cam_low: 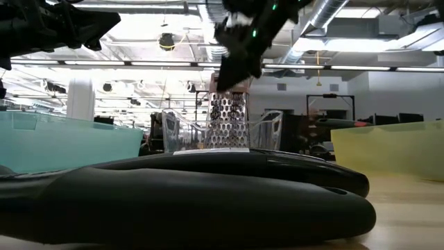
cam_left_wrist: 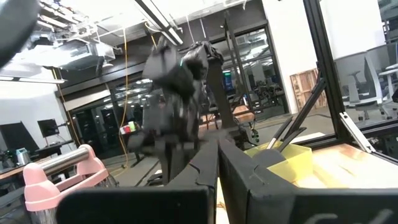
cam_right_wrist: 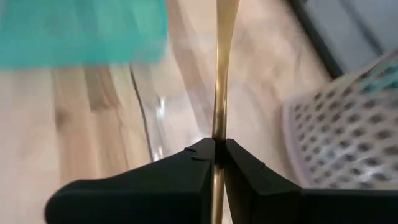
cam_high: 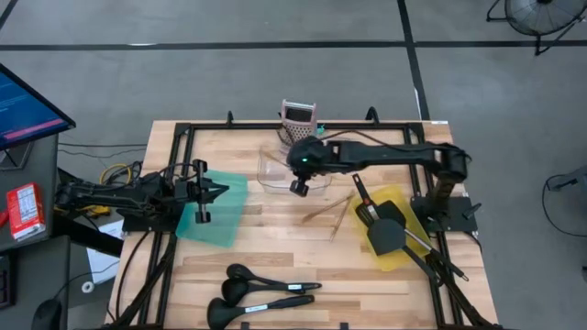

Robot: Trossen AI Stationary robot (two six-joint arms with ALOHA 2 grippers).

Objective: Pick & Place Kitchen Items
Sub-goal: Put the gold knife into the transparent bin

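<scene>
Closest to me, three black ladles [cam_high: 261, 295] lie at the front edge of the tabletop [cam_high: 303, 257], their bowls pointing left. A little further in, the left gripper [cam_high: 218, 192] hangs pressed shut and empty over the teal bin [cam_high: 225, 213]. Across on the right, the yellow bin [cam_high: 404, 247] holds black turners [cam_high: 385, 234] (handles sticking out over its rim), with thin pale sticks [cam_high: 332, 216] loose on the wood just beside it. Further back, the right gripper [cam_right_wrist: 217, 149] pinches a golden stick [cam_right_wrist: 222, 74] above the clear bin [cam_high: 275, 172]. The pink grater [cam_high: 298, 119] stands just behind that bin, near the gripper.
</scene>
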